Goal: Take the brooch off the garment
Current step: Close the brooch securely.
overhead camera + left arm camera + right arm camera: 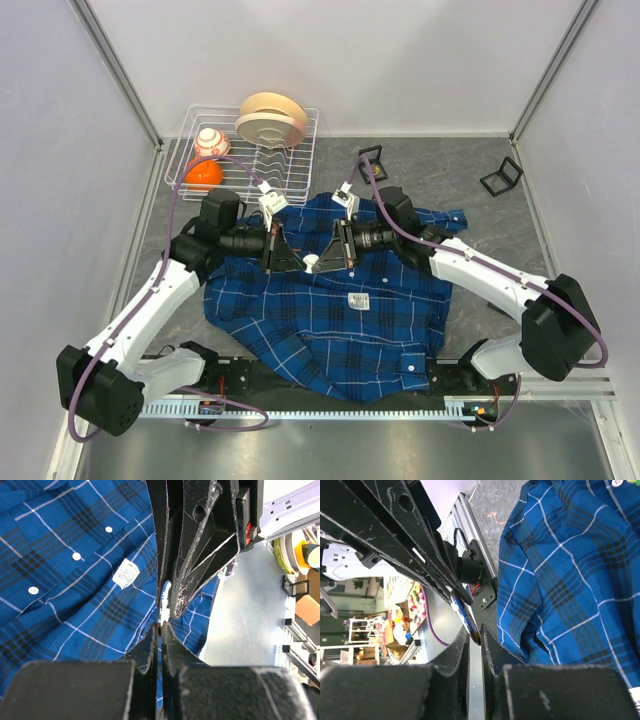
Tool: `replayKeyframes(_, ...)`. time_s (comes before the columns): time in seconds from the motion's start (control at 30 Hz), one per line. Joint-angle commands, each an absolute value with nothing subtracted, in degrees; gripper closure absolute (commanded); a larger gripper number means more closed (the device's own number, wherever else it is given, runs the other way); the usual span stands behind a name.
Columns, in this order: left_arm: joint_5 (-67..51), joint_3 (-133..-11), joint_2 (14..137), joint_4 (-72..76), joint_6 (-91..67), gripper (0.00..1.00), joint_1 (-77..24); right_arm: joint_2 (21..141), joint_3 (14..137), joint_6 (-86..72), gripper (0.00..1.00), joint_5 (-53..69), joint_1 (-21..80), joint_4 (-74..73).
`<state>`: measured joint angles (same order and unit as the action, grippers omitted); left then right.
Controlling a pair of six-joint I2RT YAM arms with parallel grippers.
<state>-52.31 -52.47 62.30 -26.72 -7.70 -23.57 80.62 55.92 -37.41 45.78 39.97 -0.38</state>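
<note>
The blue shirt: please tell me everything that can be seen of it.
The shirt is dark-blue plaid cloth with thin white lines, white buttons and a small white label. It lies spread and wrinkled on the table. The right gripper pinches the small brooch; the shut left gripper meets it.

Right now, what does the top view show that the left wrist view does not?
Only the top view: the rack, the orange ball. Only the left wrist view: three white buttons in a row. Both: the shirt, its white label, and the left gripper and right gripper, tips close together.
</note>
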Motion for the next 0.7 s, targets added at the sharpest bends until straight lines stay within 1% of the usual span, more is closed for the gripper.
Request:
replayKeyframes(0.0, -56.43, -54.85, 60.03, -26.72, -5.62, 0.98, -26.54, 82.09, 59.59, -43.41, 0.94, 38.76, 39.99, 1.58)
replayKeyframes(0.27, -55.11, -54.84, 58.89, -26.63, -6.06, 0.98, -27.60, 82.71, 59.50, -50.35, 0.98, 35.16, 40.08, 1.93)
replayKeyframes(0.4, -54.84, -54.06, 58.71, -26.46, -6.76, 0.98, -27.69, 81.22, 56.61, -55.26, 0.97, 32.70, 39.82, 6.67)
replayKeyframes(0.53, -54.32, -51.60, 56.61, -23.91, -9.05, 0.98, -27.77, 79.81, 52.65, -62.39, 0.97, 30.85, 39.90, 15.44)
replayKeyframes(0.67, -54.14, -49.57, 55.55, -21.10, -11.68, 0.98, -27.86, 79.10, 50.19, -66.35, 0.97, 29.09, 39.81, 18.72)
